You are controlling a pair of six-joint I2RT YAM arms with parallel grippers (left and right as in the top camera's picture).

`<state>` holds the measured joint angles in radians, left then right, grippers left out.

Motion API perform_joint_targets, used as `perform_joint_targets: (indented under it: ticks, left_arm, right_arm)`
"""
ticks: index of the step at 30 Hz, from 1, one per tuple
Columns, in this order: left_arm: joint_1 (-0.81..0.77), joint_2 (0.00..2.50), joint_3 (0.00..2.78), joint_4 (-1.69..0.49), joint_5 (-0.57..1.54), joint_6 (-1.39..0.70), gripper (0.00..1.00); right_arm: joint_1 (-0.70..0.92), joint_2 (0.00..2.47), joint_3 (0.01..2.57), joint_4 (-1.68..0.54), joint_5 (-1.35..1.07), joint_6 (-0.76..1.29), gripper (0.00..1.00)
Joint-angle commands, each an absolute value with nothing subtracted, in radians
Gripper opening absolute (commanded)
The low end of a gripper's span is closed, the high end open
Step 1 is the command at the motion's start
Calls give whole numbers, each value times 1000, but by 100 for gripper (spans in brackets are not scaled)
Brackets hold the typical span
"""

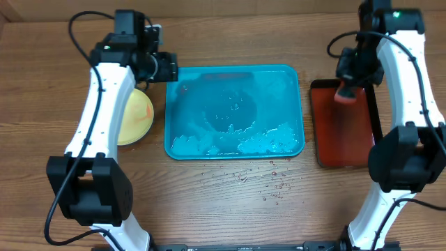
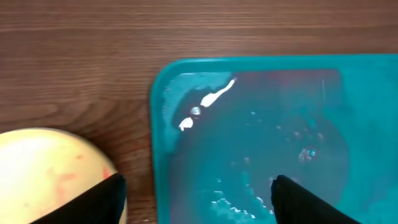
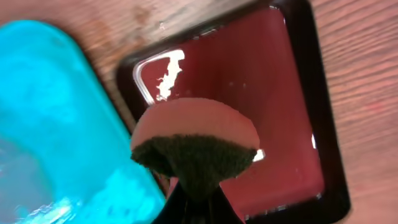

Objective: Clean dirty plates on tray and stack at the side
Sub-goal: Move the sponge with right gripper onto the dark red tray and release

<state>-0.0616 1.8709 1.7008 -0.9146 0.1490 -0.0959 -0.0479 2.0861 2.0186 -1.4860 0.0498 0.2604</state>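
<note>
Turquoise tray edge, yellow plate just beside

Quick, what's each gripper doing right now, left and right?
Left gripper: jaws open, holding nothing.
Right gripper: jaws closed on the sponge.

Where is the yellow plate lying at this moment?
In the overhead view the yellow plate lies on the table on the left side, close beside the left rim of the turquoise tray without touching it, partly hidden under the left arm.
</note>
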Motion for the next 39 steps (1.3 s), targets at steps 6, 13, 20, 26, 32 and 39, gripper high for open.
perform_joint_targets:
  ticks: [6, 13, 20, 26, 32, 39]
  left_arm:
    - [-103, 1877, 1719, -900, 121, -74, 81]
    - [-102, 1877, 1719, -884, 120, -74, 89]
    - [-104, 1877, 1719, -882, 121, -75, 100]
    - [-104, 1877, 1719, -885, 120, -75, 100]
    - [-104, 1877, 1719, -885, 120, -75, 100]
    - [-104, 1877, 1719, -885, 120, -74, 100]
  right_arm:
    - [-102, 2078, 1699, -1255, 77, 197, 4]
    - [-102, 2078, 1564, -1106, 75, 132, 9]
    - [-102, 2030, 1621, -1146, 1, 93, 19]
    - [-102, 1924, 1750, -1277, -6, 77, 53]
    - [-99, 1822, 1899, -1442, -81, 46, 60]
    - [-99, 1663, 2019, -1552, -204, 41, 100]
